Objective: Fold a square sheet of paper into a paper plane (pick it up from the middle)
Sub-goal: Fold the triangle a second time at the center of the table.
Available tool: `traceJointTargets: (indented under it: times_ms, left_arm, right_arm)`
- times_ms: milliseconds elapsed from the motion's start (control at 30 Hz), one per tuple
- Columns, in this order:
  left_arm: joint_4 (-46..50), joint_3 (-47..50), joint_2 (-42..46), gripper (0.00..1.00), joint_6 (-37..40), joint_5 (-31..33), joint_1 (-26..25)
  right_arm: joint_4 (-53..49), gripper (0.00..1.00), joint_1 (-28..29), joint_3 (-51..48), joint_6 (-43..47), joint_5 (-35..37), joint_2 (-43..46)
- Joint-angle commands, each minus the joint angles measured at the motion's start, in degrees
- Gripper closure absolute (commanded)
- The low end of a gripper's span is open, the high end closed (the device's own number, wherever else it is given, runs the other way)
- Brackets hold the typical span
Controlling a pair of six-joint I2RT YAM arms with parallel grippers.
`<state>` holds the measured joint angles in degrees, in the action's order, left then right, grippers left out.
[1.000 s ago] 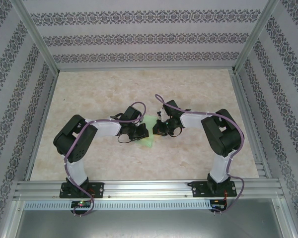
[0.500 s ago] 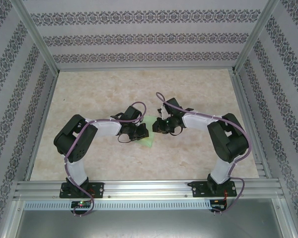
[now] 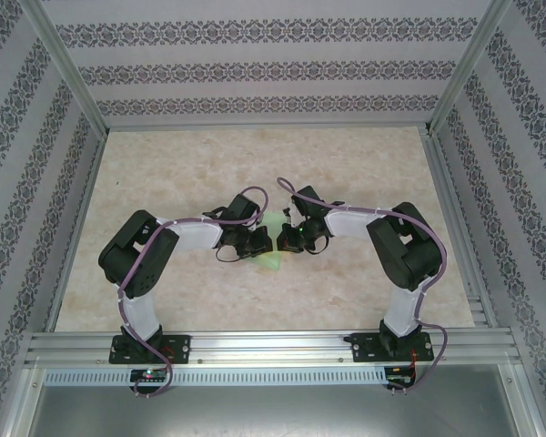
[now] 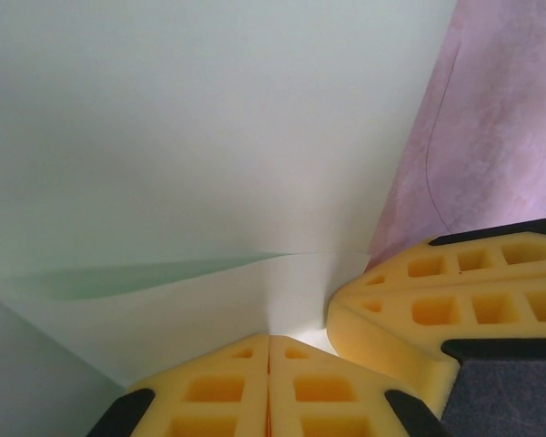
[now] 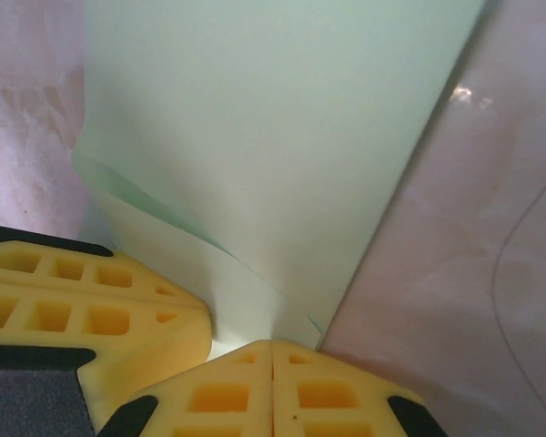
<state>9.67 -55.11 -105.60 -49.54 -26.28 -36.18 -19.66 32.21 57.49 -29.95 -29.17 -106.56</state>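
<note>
The paper (image 4: 209, 137) runs near-to-far, its near point in view. The left end effector (image 4: 269, 355) and right end effector (image 5: 271, 360) flank the paper. Both are clamped shut on it.

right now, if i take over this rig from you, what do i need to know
Left gripper: shut, pinching the mint-green sheet of paper at a folded edge.
Right gripper: shut on the same sheet, close beside the left one.
Paper: between both grippers, over the middle of the table.
Done: sheet gripped, layers overlap along a crease.
Left: the remaining folds; no finished plane yet.
</note>
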Motion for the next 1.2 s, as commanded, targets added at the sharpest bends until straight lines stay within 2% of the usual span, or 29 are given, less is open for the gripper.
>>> traceJointTargets:
  times_ms: [0, 567, 900, 1000, 1167]
  left_arm:
    - [3.71, -1.74, 1.63, 0.91, 2.47, 2.21, -0.32]
    - [8.08, -1.35, -0.47, 0.91, 6.75, 6.41, 4.85]
    - [3.64, 2.13, 0.69, 0.9, 8.74, 2.77, 11.19]
    - [3.48, 0.9, 1.09, 0.9, 8.51, 1.12, 11.66]
    - [9.13, -3.14, 3.86, 0.9, 11.56, 5.27, 11.59]
  right_arm:
    - [-4.42, 0.93, -0.56, -0.19, 2.27, 5.94, -2.66]
    - [-7.05, 0.94, -0.32, -0.93, 4.93, 10.05, -4.64]
    - [-6.93, 0.94, -0.3, -1.88, 5.52, 11.46, -5.76]
    - [-6.88, 0.94, -0.3, -1.74, 5.57, 11.32, -5.76]
    - [-6.88, 0.94, -0.13, -1.52, 5.35, 11.24, -5.63]
